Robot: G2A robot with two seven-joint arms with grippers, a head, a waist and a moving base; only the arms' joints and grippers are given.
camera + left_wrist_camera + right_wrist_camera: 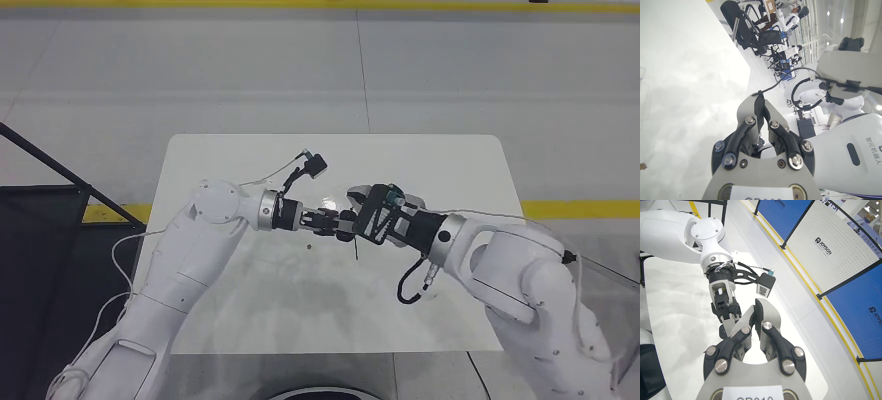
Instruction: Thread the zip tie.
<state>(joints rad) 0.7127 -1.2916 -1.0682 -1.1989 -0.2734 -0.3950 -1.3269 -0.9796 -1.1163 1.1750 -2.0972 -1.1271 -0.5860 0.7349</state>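
Left gripper is clenched on the black zip tie above the table; right gripper, pads pressed together, sits just beside it.

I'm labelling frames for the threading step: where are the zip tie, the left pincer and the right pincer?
zip tie (770, 87), left wrist view, mid-strap.
left pincer (759, 100), left wrist view, between its fingertips.
right pincer (757, 308), right wrist view, between its fingertips.

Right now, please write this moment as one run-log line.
left gripper shut on zip tie | right gripper shut, contents unclear | both above white table | threading: unconfirmed
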